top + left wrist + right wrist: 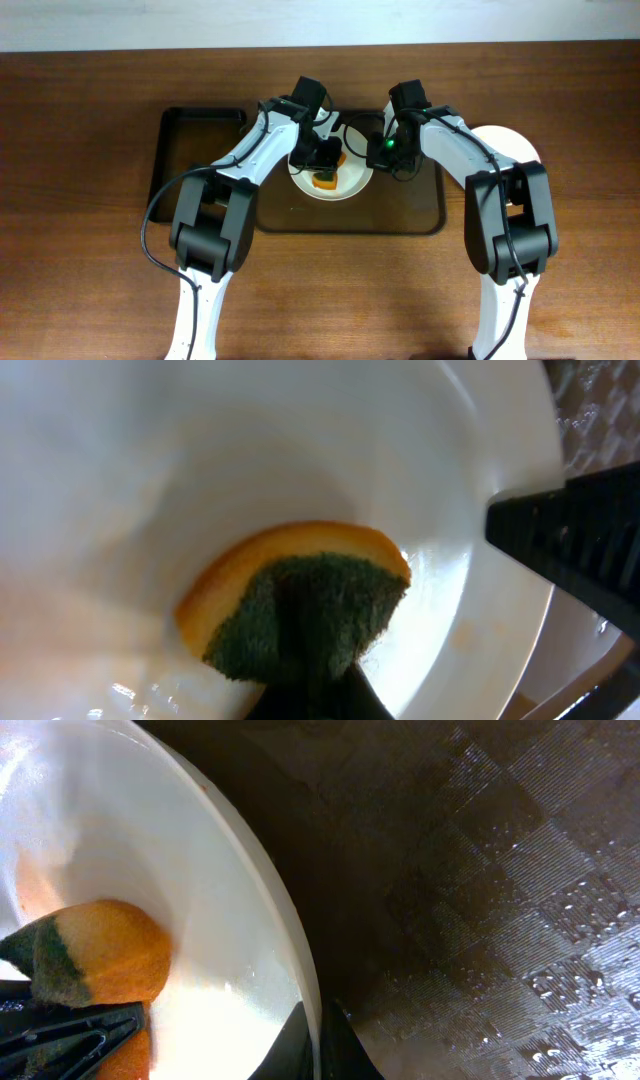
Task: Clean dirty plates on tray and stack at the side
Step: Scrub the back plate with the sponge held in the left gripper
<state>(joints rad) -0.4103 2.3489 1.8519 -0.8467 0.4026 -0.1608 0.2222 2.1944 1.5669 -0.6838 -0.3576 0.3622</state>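
While right gripper (315,1042) clamps round white plate (347,188) at two o'clock, left gripper (323,163), pinching orange-green sponge (300,595), should scrub flat.

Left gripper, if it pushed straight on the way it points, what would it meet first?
The left gripper holds a sponge, so the green face of it leads. Straight on, that would meet the inside of the white plate first. It looks pressed against it now, though depth is hard to judge.

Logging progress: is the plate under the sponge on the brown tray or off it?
On it. Overhead, the plate lies within the tray, near its far edge, with the sponge on top.
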